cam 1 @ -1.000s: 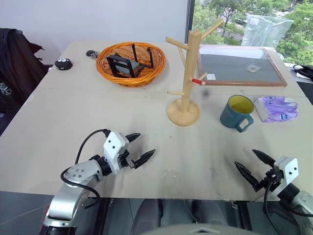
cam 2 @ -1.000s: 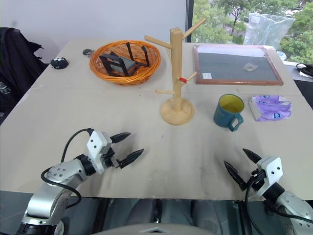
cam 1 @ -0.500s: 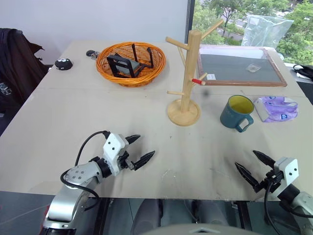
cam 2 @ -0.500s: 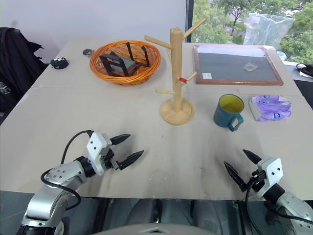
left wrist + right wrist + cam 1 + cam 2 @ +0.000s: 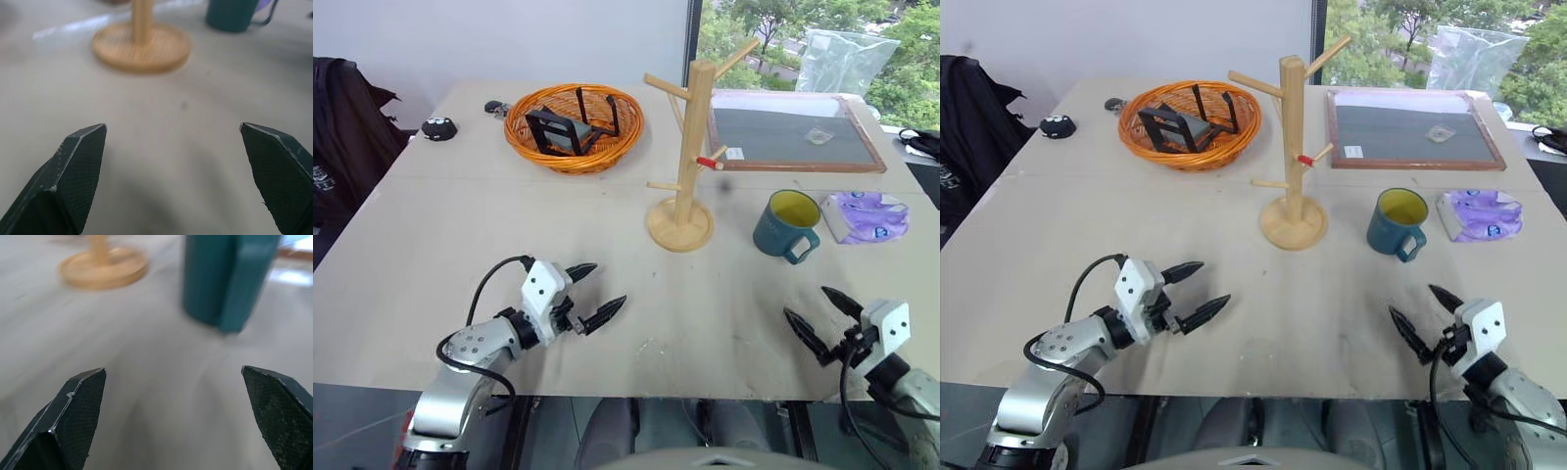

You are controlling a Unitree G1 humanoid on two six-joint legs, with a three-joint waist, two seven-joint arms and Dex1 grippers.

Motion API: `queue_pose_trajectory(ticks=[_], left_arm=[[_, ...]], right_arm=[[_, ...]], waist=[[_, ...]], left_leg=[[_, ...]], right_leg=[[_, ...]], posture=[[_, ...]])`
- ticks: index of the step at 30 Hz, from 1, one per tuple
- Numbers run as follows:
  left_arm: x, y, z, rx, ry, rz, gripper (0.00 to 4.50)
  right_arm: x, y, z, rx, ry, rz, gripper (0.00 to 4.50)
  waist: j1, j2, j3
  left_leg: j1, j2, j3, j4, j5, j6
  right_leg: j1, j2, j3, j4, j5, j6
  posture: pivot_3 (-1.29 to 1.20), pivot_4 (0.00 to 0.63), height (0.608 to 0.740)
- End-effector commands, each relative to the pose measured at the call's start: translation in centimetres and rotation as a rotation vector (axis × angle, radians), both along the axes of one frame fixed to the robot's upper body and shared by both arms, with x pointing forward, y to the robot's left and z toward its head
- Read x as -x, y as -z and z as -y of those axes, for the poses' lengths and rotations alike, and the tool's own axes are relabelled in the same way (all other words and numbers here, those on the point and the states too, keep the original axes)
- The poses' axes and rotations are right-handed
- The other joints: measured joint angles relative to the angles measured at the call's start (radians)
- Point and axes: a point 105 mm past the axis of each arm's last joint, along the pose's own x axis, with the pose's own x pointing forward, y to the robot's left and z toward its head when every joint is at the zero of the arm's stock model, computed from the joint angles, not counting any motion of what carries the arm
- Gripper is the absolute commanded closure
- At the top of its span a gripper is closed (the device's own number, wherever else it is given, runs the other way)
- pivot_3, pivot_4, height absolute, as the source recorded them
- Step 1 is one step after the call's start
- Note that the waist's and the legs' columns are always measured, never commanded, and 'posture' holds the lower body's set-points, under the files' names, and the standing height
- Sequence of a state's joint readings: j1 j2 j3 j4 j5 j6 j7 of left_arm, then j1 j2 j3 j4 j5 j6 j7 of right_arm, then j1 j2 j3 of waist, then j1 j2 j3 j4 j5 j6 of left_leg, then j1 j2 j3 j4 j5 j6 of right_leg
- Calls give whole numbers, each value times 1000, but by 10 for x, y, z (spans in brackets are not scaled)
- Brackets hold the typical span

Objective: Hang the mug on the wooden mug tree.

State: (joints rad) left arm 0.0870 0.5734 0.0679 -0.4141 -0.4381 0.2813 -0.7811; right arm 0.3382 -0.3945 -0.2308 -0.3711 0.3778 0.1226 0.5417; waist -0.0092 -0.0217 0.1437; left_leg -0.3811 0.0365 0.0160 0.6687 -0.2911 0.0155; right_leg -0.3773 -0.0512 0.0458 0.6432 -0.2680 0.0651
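Head views: mug [image 5: 786, 225] upright on table [image 5: 460, 225], right of wooden mug tree [image 5: 682, 157], unhung. Left gripper [image 5: 591, 292] and right gripper [image 5: 1422, 314] near edge, both spread, empty.
Right wrist view: mug ahead, handle facing. Approach step; next, close on mug.

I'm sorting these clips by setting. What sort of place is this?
Probably an office or lab set up for robot trials: a plain table beside a large window overlooking trees, staged with props like the wooden mug tree, a mug and an orange wicker basket.
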Motion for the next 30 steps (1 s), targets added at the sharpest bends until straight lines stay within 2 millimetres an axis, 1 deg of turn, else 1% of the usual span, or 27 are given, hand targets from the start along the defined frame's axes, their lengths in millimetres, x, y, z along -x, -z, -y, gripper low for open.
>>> queue_pose_trajectory(ticks=[1, 3, 5, 8, 11, 14, 17, 20, 22, 25, 28, 30], left_arm=[[4, -29, 19, 27, 107, 79, 0], [7, -43, 29, 40, 177, 87, 0], [12, -52, 36, 32, 245, 76, 0], [18, -59, 39, -36, 313, 81, 0], [20, -65, 40, -102, 358, 95, 0], [16, -78, 44, -109, 375, 134, 0], [16, -84, 49, -116, 402, 158, 0], [14, -89, 53, -114, 408, 185, 0], [10, -93, 54, -87, 396, 193, 0], [7, -94, 55, -86, 399, 193, 0], [7, -94, 57, -86, 409, 200, 0], [7, -95, 58, -82, 413, 206, 0]], right_arm=[[-18, -11, -4, 28, 150, 33, 24], [-31, -15, -7, 30, 244, 48, 24], [-41, -14, -4, 33, 347, 40, 24], [-48, -12, 4, 24, 466, 16, 24], [-49, -13, 10, 15, 536, 8, 24], [-49, -15, 15, 15, 577, 6, 24], [-50, -17, 23, 3, 629, 11, 24], [-54, -20, 23, 28, 624, 25, 24], [-62, -19, 23, 19, 638, 20, 24], [-74, -15, 22, 10, 651, 3, 24], [-81, -11, 24, -10, 686, -16, 24], [-84, -9, 26, -18, 708, -16, 24]], waist=[[0, 0, 0], [0, 0, 0], [0, 1, 0], [-1, 1, 0], [-1, 1, 1], [-1, 1, 1], [-3, 1, 1], [-5, 1, 1], [-5, 1, 1], [-6, 1, 1], [-6, 1, 1], [-6, 1, 1]], left_leg=[[0, 0, 0, 0, 0, 0], [-1, 0, -1, 0, 0, 0], [-2, 0, 0, 0, 0, -1], [-3, -1, 0, 0, 1, -1], [-3, -1, 0, 0, 1, -1], [-2, -1, 0, 0, 1, -1], [-2, -1, 0, 0, 0, -1], [-3, -1, 0, 0, 0, -1], [-3, -1, 0, 0, 1, -1], [-2, -1, 1, 0, 1, -1], [-3, -1, 1, 0, 1, -1], [-3, -1, 0, -1, 2, -4]], right_leg=[[0, 0, 0, 0, 0, 0], [-1, 0, 0, 0, 0, 0], [-2, 0, 0, 0, 0, 0], [-2, 0, 0, -1, 0, 0], [-3, 0, -1, -1, 0, 0], [-3, 0, 0, 0, 0, 0], [-2, 0, 0, 0, 0, 0], [-3, 1, 0, 0, 0, 0], [-3, 1, 1, 0, 0, 0], [-3, 1, 1, 0, 0, 0], [-3, 1, 1, 0, 0, 0], [-4, 1, 1, -1, 0, 0]], posture=[[0, 150, 737], [0, 150, 737], [0, 150, 737], [0, 150, 737], [0, 150, 737], [0, 150, 737], [0, 150, 737], [0, 150, 737], [0, 150, 737], [0, 150, 737], [0, 150, 737], [0, 150, 737]])
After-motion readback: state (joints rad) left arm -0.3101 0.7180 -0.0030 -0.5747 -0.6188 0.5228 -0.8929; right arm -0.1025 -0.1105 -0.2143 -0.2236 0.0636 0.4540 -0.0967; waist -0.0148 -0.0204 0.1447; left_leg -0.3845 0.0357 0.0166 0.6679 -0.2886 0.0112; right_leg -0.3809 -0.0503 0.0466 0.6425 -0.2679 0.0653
